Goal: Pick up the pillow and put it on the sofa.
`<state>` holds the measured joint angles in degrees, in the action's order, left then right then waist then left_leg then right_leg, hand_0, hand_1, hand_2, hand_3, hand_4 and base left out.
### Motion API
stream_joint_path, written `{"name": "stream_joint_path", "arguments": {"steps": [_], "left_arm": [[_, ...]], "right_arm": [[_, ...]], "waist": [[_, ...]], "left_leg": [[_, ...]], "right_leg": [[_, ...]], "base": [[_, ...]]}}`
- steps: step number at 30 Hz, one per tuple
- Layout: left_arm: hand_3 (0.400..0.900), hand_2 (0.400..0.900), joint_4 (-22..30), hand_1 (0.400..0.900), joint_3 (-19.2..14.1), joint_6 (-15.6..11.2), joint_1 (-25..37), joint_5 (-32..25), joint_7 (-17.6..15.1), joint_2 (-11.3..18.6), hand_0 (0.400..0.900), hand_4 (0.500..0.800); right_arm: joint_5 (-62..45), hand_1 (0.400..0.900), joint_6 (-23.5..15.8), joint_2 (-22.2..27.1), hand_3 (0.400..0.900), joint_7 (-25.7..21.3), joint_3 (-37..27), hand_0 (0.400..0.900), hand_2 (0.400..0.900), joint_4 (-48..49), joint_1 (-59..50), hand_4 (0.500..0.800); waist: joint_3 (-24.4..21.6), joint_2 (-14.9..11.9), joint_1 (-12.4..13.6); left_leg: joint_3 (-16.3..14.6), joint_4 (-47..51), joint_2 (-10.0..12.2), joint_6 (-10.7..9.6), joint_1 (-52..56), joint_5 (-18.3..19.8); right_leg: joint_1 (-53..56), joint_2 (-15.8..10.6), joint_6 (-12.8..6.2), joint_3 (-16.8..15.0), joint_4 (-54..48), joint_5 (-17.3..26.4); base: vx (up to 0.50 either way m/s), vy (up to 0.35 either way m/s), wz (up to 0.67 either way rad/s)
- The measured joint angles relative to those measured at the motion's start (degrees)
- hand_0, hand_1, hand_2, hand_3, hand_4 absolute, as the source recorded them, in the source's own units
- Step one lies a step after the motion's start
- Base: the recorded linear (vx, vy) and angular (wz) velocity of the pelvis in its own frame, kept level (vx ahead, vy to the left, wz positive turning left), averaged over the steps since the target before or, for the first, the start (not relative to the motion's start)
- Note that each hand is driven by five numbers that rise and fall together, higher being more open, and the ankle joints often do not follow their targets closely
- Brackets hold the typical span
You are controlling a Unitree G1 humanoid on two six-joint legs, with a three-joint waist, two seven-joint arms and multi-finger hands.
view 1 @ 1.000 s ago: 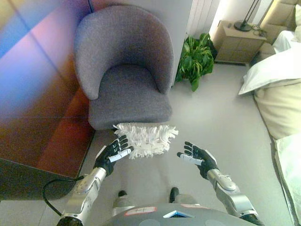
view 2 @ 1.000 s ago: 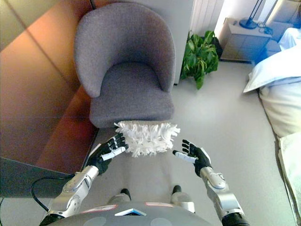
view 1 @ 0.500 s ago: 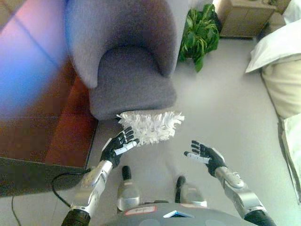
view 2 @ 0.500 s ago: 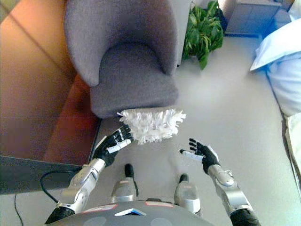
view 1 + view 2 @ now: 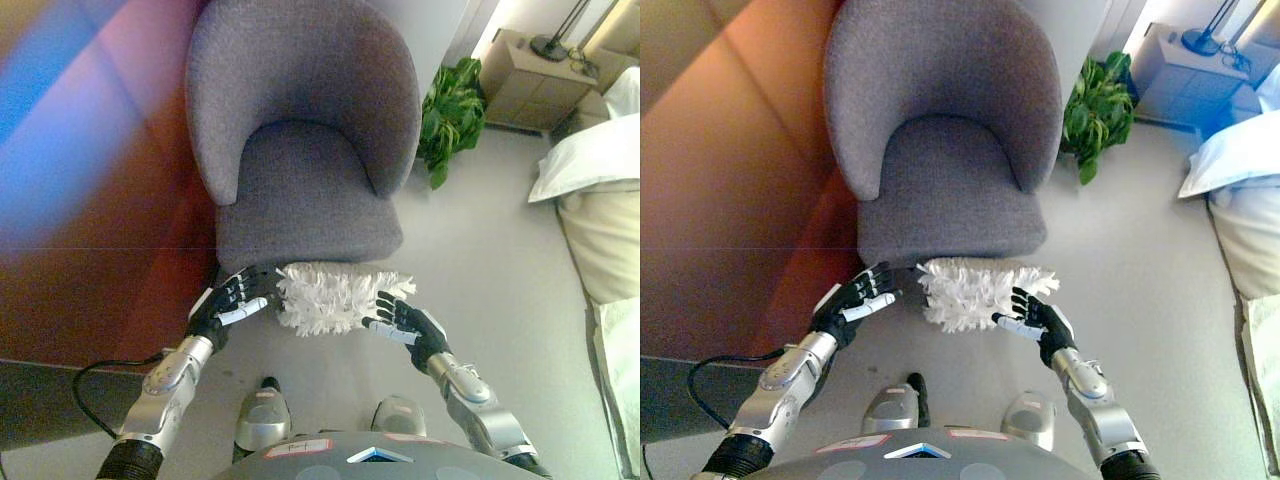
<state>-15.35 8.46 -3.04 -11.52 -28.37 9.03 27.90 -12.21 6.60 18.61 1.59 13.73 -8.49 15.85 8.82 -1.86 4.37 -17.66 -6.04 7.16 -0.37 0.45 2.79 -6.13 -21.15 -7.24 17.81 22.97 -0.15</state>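
On floor at sofa (image 5: pixel 300 160) front, pillow (image 5: pixel 335 295) is flanked: left hand (image 5: pixel 232 300) at 9, right hand (image 5: pixel 405 322) at 3, fingers wide. Shaggy pile could be grabbed w/o core, so slip.

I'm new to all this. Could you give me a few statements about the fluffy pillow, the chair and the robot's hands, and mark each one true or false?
1. The white shaggy pillow lies on the floor against the front of the grey armchair. True.
2. The pillow rests on the armchair's seat. False; the seat holds nothing.
3. The left hand and right hand flank the pillow with fingers spread. True.
4. A green plant stands left of the armchair. False; it stands to its right.
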Motion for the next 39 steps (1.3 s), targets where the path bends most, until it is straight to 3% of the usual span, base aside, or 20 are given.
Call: {"name": "stream_joint_path", "arguments": {"steps": [3, 5, 7, 9, 10, 12, 14, 17, 21, 24, 28, 34, 39], "left_arm": [[0.900, 0.900, 0.1, 0.900, 0.3, 0.9, -0.1, 0.0, -0.5, 0.1, 0.900, 0.800], [0.900, 0.900, 0.1, 0.900, 1.3, 0.9, -0.1, 0.0, -1.0, -0.1, 0.900, 0.800], [0.900, 0.900, 0.2, 0.900, 1.7, 0.9, -0.7, 0.0, -1.0, -0.4, 0.900, 0.800], [0.900, 0.900, 0.8, 0.900, 1.4, 0.7, -1.8, 0.0, -0.9, 0.5, 0.900, 0.800], [0.900, 0.900, 1.0, 0.900, 1.0, 0.5, -2.6, 0.1, -0.9, 1.3, 0.900, 0.800], [0.900, 0.900, 1.1, 0.900, 1.2, 1.3, -3.6, 0.0, -1.1, -1.5, 0.900, 0.800], [0.900, 0.900, 2.8, 0.900, 1.3, 2.0, -5.3, 0.0, 0.3, -3.3, 0.900, 0.800], [0.900, 0.900, 4.9, 0.900, 1.3, 1.9, -6.9, 0.0, 2.7, -3.9, 0.900, 0.800], [0.900, 0.900, 5.1, 0.900, 3.1, 1.6, -1.3, -0.1, 4.5, -2.1, 0.900, 0.800], [0.900, 0.900, 5.2, 0.900, 4.5, 0.3, 5.7, -1.3, 3.4, 0.2, 0.900, 0.800], [0.900, 0.900, 6.1, 0.900, 5.1, -0.8, 13.8, -3.0, 1.6, 3.1, 0.900, 0.800], [0.900, 0.900, 6.3, 0.900, 7.7, -0.9, 16.1, -4.0, 1.5, 4.2, 0.900, 0.800], [0.900, 0.900, 7.0, 0.900, 7.8, -1.8, 16.5, -4.0, 1.8, 5.3, 0.900, 0.800]], "right_arm": [[7.2, 0.900, -1.1, 1.0, 0.900, -3.6, -0.2, 0.900, 0.900, -0.1, 0.3, 0.800], [13.7, 0.900, -1.2, 2.3, 0.900, -6.4, 0.0, 0.900, 0.900, -0.2, 0.9, 0.800], [19.0, 0.900, -1.0, 4.0, 0.900, -9.0, -0.1, 0.900, 0.900, -0.3, 1.6, 0.800], [22.9, 0.900, -0.9, 4.9, 0.900, -10.9, -0.4, 0.900, 0.900, -0.6, 2.9, 0.800], [24.6, 0.900, -0.9, 4.9, 0.900, -11.3, -0.7, 0.900, 0.900, -0.9, 3.0, 0.800], [28.4, 0.900, 0.0, 9.2, 0.900, -11.7, -1.7, 0.900, 0.900, -1.4, 1.0, 0.800], [31.5, 0.900, 1.1, 13.4, 0.900, -11.8, -3.3, 0.900, 0.900, -1.3, -0.4, 0.800], [35.9, 0.900, 1.9, 17.3, 0.900, -13.8, -4.1, 0.900, 0.900, -1.9, -2.5, 0.800], [39.8, 0.900, 1.9, 17.9, 0.900, -17.7, -3.8, 0.900, 0.900, -3.1, -8.2, 0.800], [40.2, 0.900, 1.9, 18.2, 0.900, -19.0, -2.6, 0.900, 0.900, -2.9, -15.9, 0.800], [40.2, 0.900, 1.8, 18.1, 0.900, -20.4, -1.6, 0.900, 0.900, -3.0, -24.7, 0.800], [39.9, 0.900, 2.3, 18.4, 0.900, -20.8, -0.9, 0.900, 0.900, -3.8, -31.6, 0.800], [39.9, 0.900, 3.8, 18.6, 0.900, -21.2, -0.5, 0.900, 0.900, -4.0, -35.2, 0.800]], "waist": [[-0.4, 0.1, -2.2], [-0.4, -0.3, -4.0], [-0.4, -0.8, -5.5], [-0.5, -3.5, -5.4], [-0.3, -5.2, -5.3], [0.9, 0.4, -3.6], [1.6, 3.7, -3.6], [1.9, 5.8, -3.4], [4.4, 6.1, -4.2], [10.4, 4.8, -4.3], [18.0, 3.6, -4.0], [20.3, 3.0, -2.5], [20.4, 3.0, -2.5]], "left_leg": [[0.9, 3.0, -1.4, -0.4, 1.5, -1.6], [3.6, 4.7, -1.8, -0.9, 1.7, -1.6], [6.4, 5.1, -1.8, -2.5, 2.1, -2.5], [9.2, 5.3, -1.8, -5.8, 2.7, -2.9], [9.1, 4.9, -1.6, -7.6, 2.7, -2.9], [9.3, 3.6, 4.8, -9.3, 2.4, -3.0], [8.9, 4.3, 7.5, -7.2, 2.1, -4.6], [8.9, 4.4, 8.2, -6.4, 1.2, -5.7], [5.8, 1.5, 8.5, -7.0, -6.8, -6.2], [5.2, -6.4, 7.4, -8.2, -15.3, -5.6], [7.6, -19.9, 7.2, -6.5, -28.1, -2.0], [11.3, -36.8, 8.0, -5.3, -43.0, 4.3], [13.7, -45.7, 8.2, -5.0, -51.9, 6.6]], "right_leg": [[0.8, -1.8, -4.33, 0.5, -15.4, 3.2], [2.0, -2.5, -7.26, -0.9, -25.9, 7.2], [2.2, -3.3, -6.60, -3.5, -27.8, 9.7], [4.7, -2.5, -5.61, -5.0, -27.1, 10.2], [5.3, -2.1, -7.28, -4.6, -26.2, 10.6], [7.0, 3.2, -4.49, -4.2, -25.9, 9.3], [7.1, 5.8, -2.90, -2.1, -25.0, 8.3], [7.3, 6.6, -2.36, -0.6, -24.4, 7.2], [1.2, 3.5, -2.62, 1.8, -19.2, 6.2], [-7.7, -1.2, -3.35, 0.1, -8.7, 3.4], [-18.7, -4.7, -3.83, -3.4, 3.0, -0.3], [-32.2, -6.0, -4.06, -8.5, 16.1, -4.1], [-40.5, -6.7, -4.18, -11.2, 24.4, -6.2]], "base": [[0.34, -0.317, 0.66], [0.32, -0.302, 0.70], [0.26, -0.256, 0.50], [0.25, -0.290, 0.36], [0.31, -0.311, 0.48], [0.26, -0.203, 0.45], [0.13, -0.115, 0.35], [-0.05, -0.034, 0.60], [-0.17, 0.037, 0.46], [-0.14, 0.014, 0.14], [-0.11, 0.031, 0.10], [-0.08, 0.061, 0.01], [-0.05, 0.092, 0.06]]}}
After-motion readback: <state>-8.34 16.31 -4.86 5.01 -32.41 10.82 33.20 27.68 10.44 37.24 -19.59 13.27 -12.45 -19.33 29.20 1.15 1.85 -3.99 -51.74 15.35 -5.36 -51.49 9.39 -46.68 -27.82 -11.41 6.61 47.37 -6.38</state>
